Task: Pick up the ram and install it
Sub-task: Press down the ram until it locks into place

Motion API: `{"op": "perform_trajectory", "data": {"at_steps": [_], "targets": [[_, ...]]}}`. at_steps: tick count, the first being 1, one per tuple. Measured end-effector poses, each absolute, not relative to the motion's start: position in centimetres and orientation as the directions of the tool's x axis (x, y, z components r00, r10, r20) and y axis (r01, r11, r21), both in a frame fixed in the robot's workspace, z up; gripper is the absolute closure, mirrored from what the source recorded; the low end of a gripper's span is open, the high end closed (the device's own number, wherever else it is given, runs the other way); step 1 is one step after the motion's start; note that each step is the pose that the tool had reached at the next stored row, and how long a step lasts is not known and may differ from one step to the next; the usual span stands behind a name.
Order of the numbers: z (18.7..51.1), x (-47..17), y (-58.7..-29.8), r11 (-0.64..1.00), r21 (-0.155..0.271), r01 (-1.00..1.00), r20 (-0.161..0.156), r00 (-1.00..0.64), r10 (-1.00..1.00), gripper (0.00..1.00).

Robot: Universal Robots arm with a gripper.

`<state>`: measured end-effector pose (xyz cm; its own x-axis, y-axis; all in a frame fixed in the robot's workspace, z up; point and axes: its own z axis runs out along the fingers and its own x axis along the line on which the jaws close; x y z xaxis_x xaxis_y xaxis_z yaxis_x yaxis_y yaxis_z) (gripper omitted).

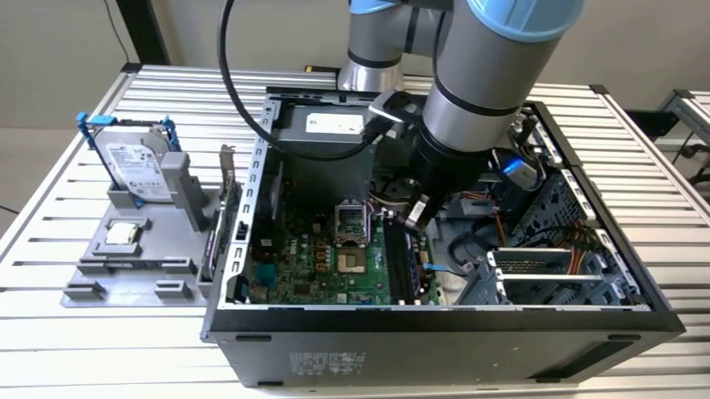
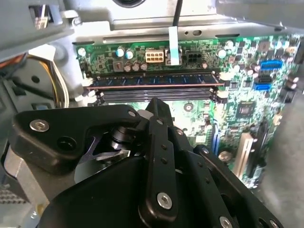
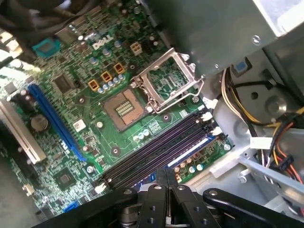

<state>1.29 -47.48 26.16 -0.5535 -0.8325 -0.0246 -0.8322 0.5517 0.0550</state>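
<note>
Gripper [image 3: 166,178] pressed together above ram [image 2: 154,79] seated in slot, cables [image 3: 247,111] beside.

An open computer case [image 1: 444,320] fills the middle and right of the exterior view, with the motherboard [image 1: 316,262] lying flat inside it. The ram [image 2: 152,80] sits in a slot on the board. At left, a holder [image 1: 133,258] carries an upright hard drive [image 1: 139,162].

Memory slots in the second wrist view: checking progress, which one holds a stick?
The slot next to the capacitors and white connector holds the ram; the black slots beside it are empty.
</note>
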Motion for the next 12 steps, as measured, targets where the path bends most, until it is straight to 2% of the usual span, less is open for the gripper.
{"op": "perform_trajectory", "data": {"at_steps": [12], "targets": [[26.17,1.43,-47.48,0.409,0.055,-0.911,-0.024,-0.410,-0.912,1.00]]}}
